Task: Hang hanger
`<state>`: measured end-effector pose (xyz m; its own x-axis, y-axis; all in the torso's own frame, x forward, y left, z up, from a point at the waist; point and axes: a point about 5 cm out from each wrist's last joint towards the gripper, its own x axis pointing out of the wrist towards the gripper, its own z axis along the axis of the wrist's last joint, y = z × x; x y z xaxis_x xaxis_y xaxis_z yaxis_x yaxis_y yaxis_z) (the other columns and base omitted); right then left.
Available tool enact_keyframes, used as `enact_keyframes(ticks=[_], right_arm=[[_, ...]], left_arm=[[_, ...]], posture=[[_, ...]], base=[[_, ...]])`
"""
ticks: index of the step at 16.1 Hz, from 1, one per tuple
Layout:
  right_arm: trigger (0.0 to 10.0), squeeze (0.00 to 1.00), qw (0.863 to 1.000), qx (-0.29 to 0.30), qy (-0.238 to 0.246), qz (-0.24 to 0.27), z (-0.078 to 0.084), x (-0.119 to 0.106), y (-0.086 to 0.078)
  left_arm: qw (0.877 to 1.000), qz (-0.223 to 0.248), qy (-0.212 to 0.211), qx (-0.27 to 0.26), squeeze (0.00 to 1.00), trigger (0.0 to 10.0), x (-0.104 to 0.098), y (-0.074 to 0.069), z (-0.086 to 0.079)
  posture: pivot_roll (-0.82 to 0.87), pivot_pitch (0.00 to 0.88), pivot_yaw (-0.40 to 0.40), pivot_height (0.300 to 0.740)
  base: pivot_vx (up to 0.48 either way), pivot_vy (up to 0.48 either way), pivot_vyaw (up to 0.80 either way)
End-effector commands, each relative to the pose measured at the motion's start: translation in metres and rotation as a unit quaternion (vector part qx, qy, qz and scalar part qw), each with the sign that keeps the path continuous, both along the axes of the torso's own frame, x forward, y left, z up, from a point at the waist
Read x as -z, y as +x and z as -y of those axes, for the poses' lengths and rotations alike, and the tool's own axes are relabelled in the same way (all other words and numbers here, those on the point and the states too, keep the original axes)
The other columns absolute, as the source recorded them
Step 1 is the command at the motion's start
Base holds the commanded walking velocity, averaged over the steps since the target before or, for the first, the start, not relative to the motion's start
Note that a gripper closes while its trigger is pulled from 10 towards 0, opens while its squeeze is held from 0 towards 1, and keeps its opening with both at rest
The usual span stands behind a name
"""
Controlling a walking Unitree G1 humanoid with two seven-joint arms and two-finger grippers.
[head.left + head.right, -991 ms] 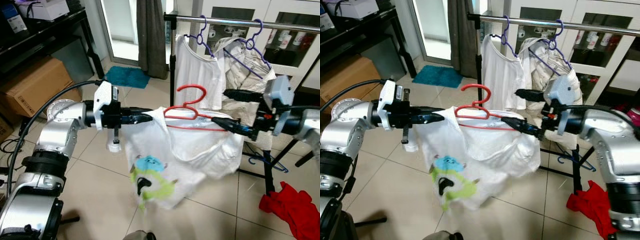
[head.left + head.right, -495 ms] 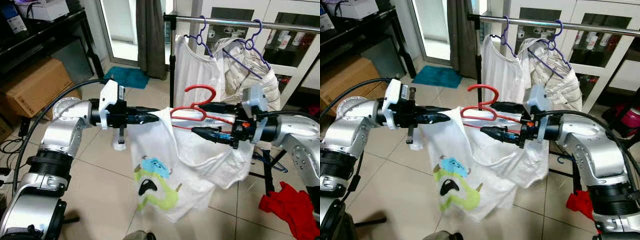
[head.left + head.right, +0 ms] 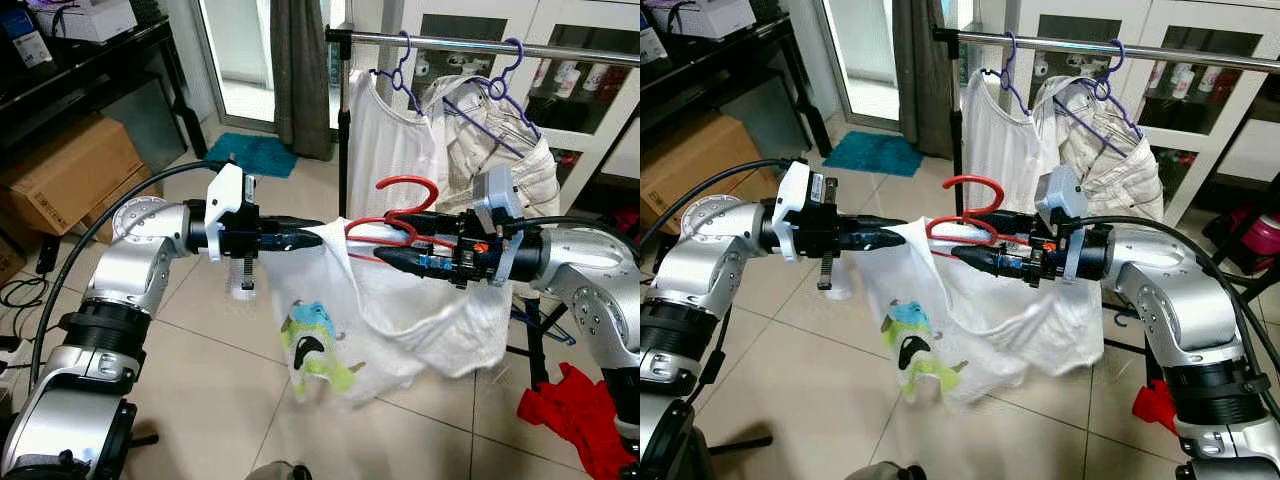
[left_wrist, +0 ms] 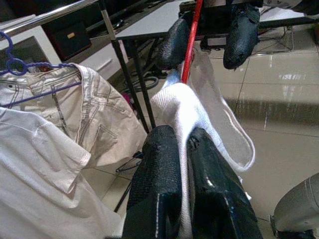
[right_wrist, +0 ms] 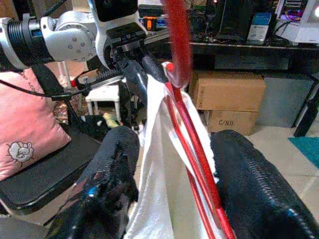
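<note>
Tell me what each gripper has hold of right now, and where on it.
The left gripper is shut on the white T-shirt at its shoulder edge. The right gripper straddles the red hanger, fingers apart on either side of its bar.

Left gripper (image 4: 185, 144): two black fingers pressed together on a fold of white fabric garment (image 4: 187, 107). Beyond it, a thin red plastic hanger (image 4: 188, 52) passes between the right gripper's black fingers (image 4: 240, 32). A pair of beige trousers (image 4: 97, 117) hangs from a purple wire hanger (image 4: 30, 89).

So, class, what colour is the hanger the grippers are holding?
Red; the hanger shows best in the left eye view.
</note>
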<state>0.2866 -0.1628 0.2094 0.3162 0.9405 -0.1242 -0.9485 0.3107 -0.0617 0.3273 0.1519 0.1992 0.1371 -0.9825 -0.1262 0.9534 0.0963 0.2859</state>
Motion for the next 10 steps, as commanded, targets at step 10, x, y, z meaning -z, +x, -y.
enact_keyframes(ticks=[10], right_arm=[[0.0, 0.0, 1.0, -0.012, -0.01, 0.004, -0.0025, -0.0054, -0.0005]], left_arm=[[1.0, 0.016, -0.01, -0.009, 0.0, 0.0, -0.0074, 0.0052, 0.002]], posture=[[-0.2, 0.0, 0.105, 0.74]], base=[[0.0, 0.0, 0.0]])
